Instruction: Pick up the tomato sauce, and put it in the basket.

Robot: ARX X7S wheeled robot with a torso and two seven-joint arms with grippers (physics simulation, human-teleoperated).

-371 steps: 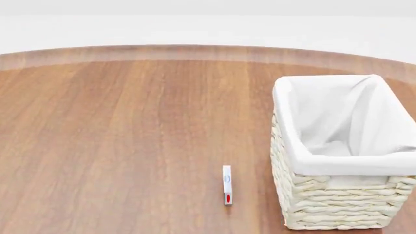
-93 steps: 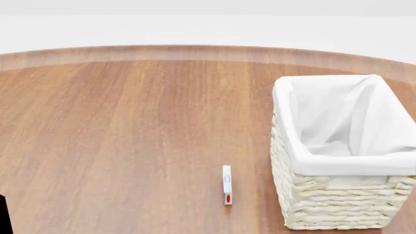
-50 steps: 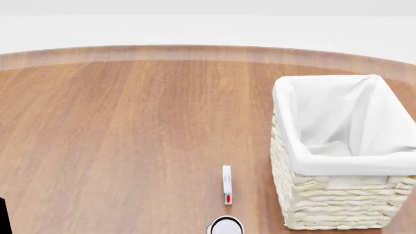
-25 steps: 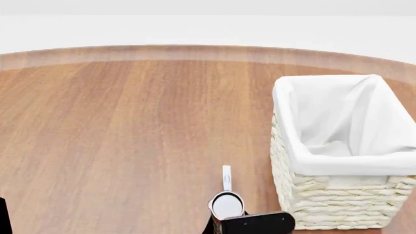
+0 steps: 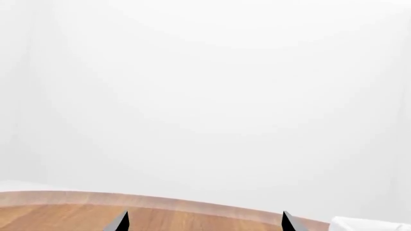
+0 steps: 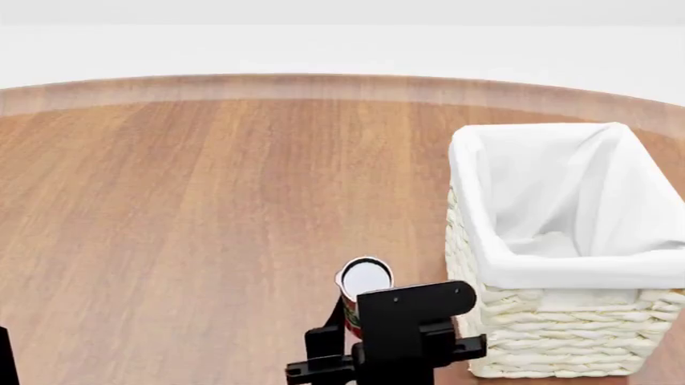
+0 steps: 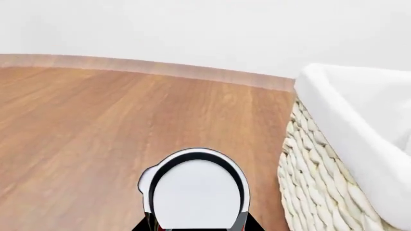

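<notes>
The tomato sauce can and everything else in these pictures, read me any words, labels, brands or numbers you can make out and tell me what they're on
None can be read.
tomato sauce: only its plain silvery-white top and a sliver of red label show; no legible print.
basket: no text.
right gripper: plain black, no markings.

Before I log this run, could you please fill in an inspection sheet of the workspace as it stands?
Surface: brown wooden table, pale edge at the far side.
Job's things: tomato sauce in the right gripper, above the table, beside the basket and not yet in it.
Clutter: a small white item peeks out behind the can in the right wrist view; unidentifiable.
Grippers: right gripper closed on the can; left gripper open, tips apart, holding nothing.
Cables: nothing seen.
Surroundings: plain white backdrop.
</notes>
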